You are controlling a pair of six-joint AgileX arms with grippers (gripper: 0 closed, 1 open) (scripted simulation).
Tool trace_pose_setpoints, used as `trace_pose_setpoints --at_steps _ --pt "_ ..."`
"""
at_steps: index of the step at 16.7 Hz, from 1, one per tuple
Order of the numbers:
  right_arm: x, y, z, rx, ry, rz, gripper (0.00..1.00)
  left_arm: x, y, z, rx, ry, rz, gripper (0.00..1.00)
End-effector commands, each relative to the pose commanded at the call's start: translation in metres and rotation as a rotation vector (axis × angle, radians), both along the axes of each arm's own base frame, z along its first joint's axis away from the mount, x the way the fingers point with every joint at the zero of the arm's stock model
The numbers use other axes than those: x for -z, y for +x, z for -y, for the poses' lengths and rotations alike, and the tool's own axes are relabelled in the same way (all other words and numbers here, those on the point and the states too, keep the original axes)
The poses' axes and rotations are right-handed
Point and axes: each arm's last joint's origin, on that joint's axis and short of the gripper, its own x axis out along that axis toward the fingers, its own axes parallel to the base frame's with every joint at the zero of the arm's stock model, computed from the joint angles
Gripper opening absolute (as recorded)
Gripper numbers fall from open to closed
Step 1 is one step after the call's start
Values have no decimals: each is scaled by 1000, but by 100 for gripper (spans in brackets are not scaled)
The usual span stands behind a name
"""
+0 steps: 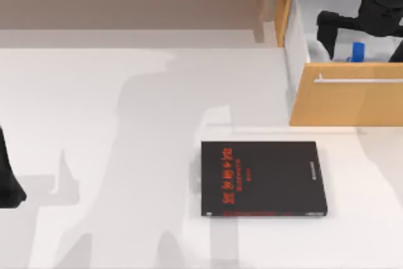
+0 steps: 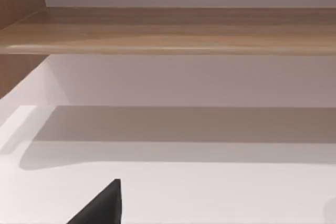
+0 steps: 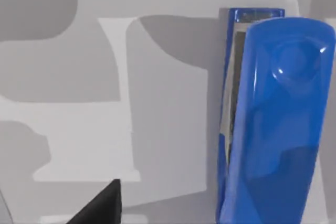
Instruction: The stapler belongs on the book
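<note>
One stapler: blue, glossy, rigid, probably light and slippery; lying in open wooden drawer, directly beneath right gripper. Best taken across narrow middle, flat sides against fingers. Gripper opening: cannot tell. One black book: flat on white table, well apart from gripper, outside drawer. Drawer walls close around; little room. Left gripper: parked at table's left edge.

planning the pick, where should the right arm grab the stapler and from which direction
Probably across the stapler's narrow middle, descending from above into the open drawer. Its long blue body lies flat on the drawer floor, so the long sides offer the end effector parallel faces; the rounded ends would likely slip. The right arm already hovers over it.
</note>
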Motion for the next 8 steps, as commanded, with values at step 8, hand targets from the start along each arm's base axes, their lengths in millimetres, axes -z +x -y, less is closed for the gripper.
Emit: trace_pose_setpoints --at_steps 8 --pt "18 1 -1 -1 0 -1 100 0 0 0 0 0 0 100"
